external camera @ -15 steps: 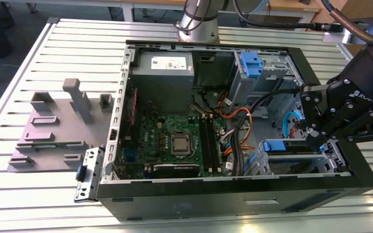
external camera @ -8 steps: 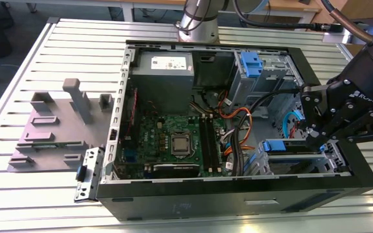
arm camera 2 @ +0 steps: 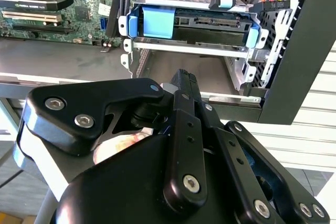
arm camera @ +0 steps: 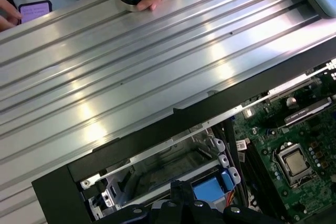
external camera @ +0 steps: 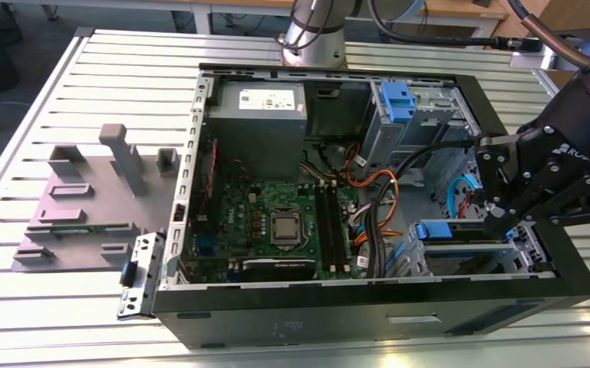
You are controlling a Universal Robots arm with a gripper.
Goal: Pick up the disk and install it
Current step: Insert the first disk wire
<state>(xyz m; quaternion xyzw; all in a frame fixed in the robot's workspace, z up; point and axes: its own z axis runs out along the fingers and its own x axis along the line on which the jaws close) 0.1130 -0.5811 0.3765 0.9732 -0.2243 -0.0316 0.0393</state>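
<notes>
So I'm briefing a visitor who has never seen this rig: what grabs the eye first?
The open computer case on the slatted metal table, its green motherboard bared. At the exterior view's right, the black hand hangs over the drive cage, where the disk with its blue carrier sits in the upper bay.

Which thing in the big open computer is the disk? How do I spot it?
Start at the open black computer case on the ribbed metal table. Go to its drive cage, the corner where the gripper hovers. The disk sits in the upper slot with a bright blue handle, above an empty slot; the grey power-supply box is bigger, with a white sticker.
</notes>
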